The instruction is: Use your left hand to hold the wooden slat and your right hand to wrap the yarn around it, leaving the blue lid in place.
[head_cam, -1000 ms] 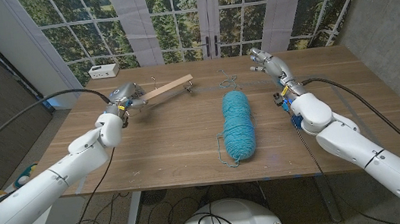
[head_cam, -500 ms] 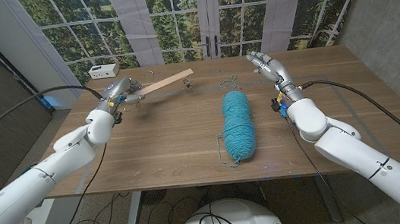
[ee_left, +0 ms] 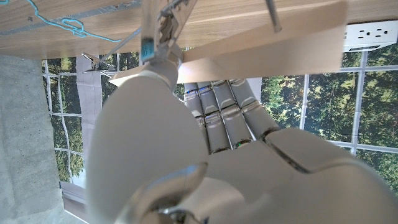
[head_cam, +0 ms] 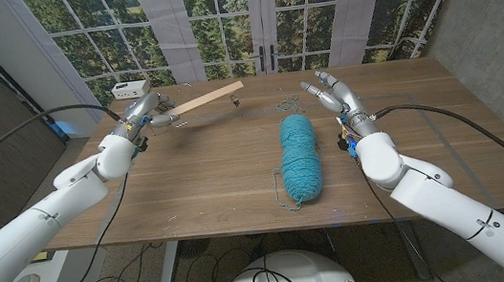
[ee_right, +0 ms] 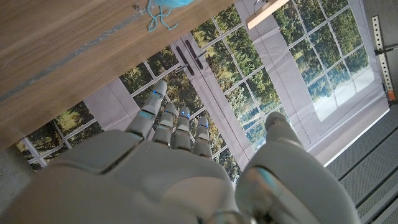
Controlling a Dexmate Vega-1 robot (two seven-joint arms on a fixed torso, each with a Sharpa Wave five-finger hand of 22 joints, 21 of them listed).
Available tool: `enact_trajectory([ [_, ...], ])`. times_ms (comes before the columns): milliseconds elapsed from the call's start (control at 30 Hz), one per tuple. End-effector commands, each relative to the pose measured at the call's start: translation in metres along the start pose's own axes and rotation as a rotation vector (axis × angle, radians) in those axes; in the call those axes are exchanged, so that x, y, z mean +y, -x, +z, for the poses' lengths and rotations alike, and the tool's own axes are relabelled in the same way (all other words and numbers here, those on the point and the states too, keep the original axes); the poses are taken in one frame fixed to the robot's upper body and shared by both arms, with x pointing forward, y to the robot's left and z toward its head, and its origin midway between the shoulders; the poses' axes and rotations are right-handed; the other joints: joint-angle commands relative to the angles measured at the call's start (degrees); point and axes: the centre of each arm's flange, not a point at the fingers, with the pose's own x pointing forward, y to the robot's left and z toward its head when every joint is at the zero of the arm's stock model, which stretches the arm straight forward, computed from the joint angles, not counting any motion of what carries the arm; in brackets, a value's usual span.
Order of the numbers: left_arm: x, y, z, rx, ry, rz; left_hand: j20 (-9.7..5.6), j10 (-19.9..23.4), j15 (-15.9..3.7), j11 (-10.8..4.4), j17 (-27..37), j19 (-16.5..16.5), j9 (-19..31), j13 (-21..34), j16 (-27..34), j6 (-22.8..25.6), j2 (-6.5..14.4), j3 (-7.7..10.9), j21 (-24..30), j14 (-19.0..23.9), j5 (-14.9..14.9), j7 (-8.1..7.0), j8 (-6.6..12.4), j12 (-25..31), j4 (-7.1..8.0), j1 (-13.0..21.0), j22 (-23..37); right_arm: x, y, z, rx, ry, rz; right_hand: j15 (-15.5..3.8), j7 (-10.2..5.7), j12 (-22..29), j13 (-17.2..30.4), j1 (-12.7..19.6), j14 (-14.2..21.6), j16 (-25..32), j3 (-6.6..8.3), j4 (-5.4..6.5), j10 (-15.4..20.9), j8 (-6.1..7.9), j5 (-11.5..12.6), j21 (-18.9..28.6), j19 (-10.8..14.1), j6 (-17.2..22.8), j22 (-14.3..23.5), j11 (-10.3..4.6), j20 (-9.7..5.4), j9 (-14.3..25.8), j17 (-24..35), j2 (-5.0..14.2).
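Note:
My left hand [head_cam: 143, 112] grips one end of a pale wooden slat [head_cam: 209, 99] and holds it off the table at the back left, its free end pointing toward the middle. In the left wrist view my fingers [ee_left: 224, 115] curl against the slat [ee_left: 267, 43]. A teal yarn skein [head_cam: 299, 157] lies lengthwise mid-table, and a thin strand [head_cam: 282, 104] runs from its far end. My right hand [head_cam: 327, 94] hovers just right of that far end, holding nothing, fingers spread. The right wrist view catches the yarn's tip [ee_right: 165, 9] and the slat's end [ee_right: 267, 12].
A white power strip [head_cam: 130, 88] sits at the table's back left corner. A small metal piece [head_cam: 238, 108] shows under the slat's free end. Windows and curtains stand behind the table [head_cam: 218, 179].
My left hand has risen, lifting the slat further off the table. My right hand has shifted left toward the skein's far end and spread its fingers.

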Motion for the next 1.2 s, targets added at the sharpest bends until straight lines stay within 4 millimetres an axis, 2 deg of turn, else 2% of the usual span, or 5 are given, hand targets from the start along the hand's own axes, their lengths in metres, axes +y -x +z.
enact_trajectory([
  [33,0.012,0.001,-0.008,-0.041,0.027,0.01,-3.82,5.1,-13.35,-5.0,0.3,-0.4,2.0,0.2,-0.2,7.7,4.4,-0.06,0.2,10.8,0.6,-4.68,3.09,-0.1,0.36,3.9,0.1,0.011,0.017,0.017,0.045,0.141,0.0,-0.05,-0.06,-0.2,0.1,0.8,-0.5,-0.2,0.05,-0.35,-0.6,-0.26,-0.3,-0.1,-0.1,-0.8,0.1,-0.24,0.25,0.2,0.2,-0.28],
  [400,0.019,0.004,-0.011,-0.06,0.068,0.008,-3.82,5.4,-13.3,-4.94,0.5,-0.5,2.3,0.6,-0.6,7.9,4.3,-0.16,0.4,10.9,0.9,-4.99,3.21,-0.3,0.39,3.9,0.0,0.018,0.029,0.028,0.095,0.273,0.033,0.23,-0.65,-0.8,0.2,1.5,-2.0,-0.5,-0.19,-1.08,-3.7,-0.74,-0.9,-1.0,-0.5,-4.0,0.1,-0.97,0.45,0.2,0.3,-0.16],
  [700,0.022,0.006,-0.012,-0.068,0.072,0.005,-3.78,5.4,-13.32,-5.09,0.7,-0.6,2.5,0.9,-0.9,8.1,4.3,-0.21,0.6,11.1,1.2,-4.69,3.28,-0.5,0.4,3.9,-0.1,0.021,0.038,0.034,0.126,0.368,0.061,-0.04,-0.84,-0.8,0.3,1.5,-3.0,-0.7,-0.56,-1.33,-5.1,-0.77,-1.1,-1.6,-1.0,-5.6,0.1,-1.49,0.68,0.3,0.4,-0.47],
  [1200,0.021,0.006,-0.009,-0.074,0.071,0.006,-3.74,5.5,-13.3,-4.92,1.1,-0.7,2.9,1.3,-1.3,8.2,4.3,-0.25,0.8,11.3,1.6,-4.54,3.39,-0.8,0.38,4.0,-0.2,0.027,0.05,0.037,0.19,0.469,0.151,0.1,-1.07,-0.8,0.3,1.1,-3.9,-0.7,-1.61,-1.67,-6.9,-0.77,-1.3,-2.4,-1.5,-8.0,0.2,-1.76,1.14,0.3,0.4,-1.8],
])
